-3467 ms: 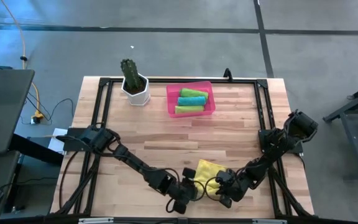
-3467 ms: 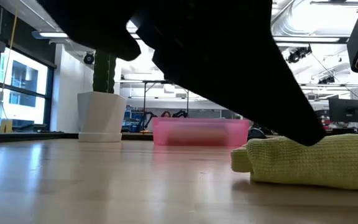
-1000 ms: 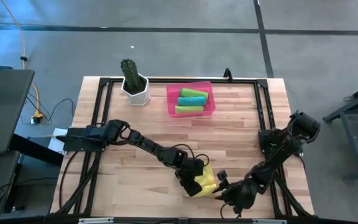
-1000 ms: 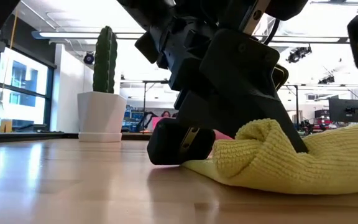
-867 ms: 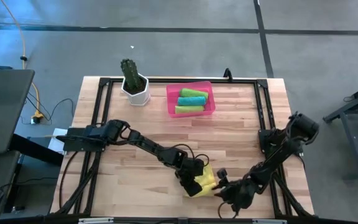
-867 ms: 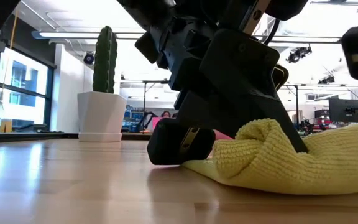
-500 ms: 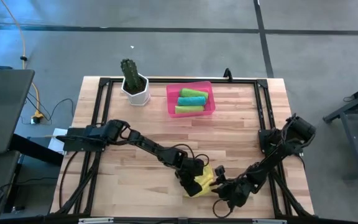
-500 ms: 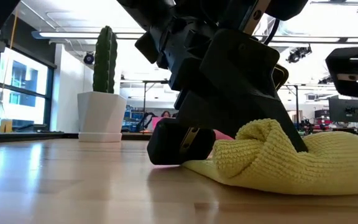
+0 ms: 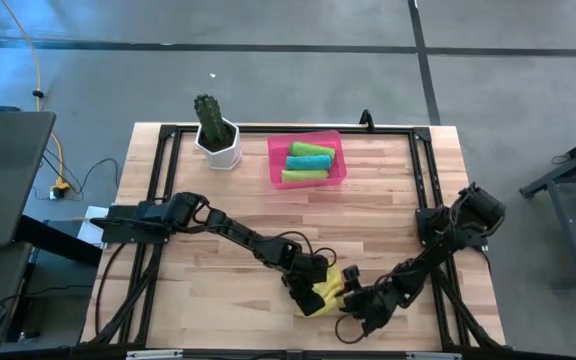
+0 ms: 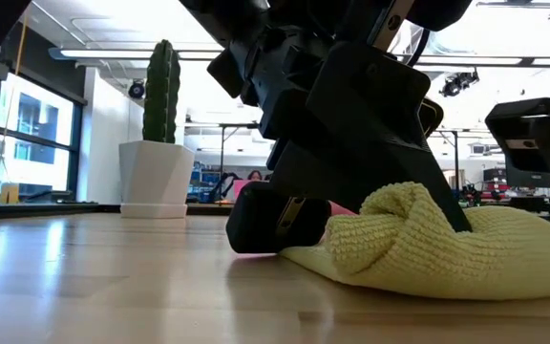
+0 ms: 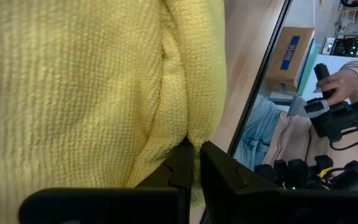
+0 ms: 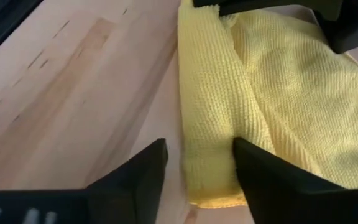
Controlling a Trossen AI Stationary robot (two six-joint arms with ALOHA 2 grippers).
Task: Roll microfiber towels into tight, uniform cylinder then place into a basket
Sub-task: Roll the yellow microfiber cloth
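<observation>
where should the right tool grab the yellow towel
Judging by the right wrist view, take the crumpled yellow microfiber towel by its thick folded edge, coming from the bare wood side. The open right tool already straddles that edge; the left tool pinches the far side.

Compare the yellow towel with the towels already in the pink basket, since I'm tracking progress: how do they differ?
The yellow towel lies rumpled and loosely folded on the table's near edge; the three basket towels are rolled cylinders. It is yellow; they are two green and one teal. The left gripper pinches a fold of it and the open right gripper straddles its edge, while the basket ones lie untouched.
</observation>
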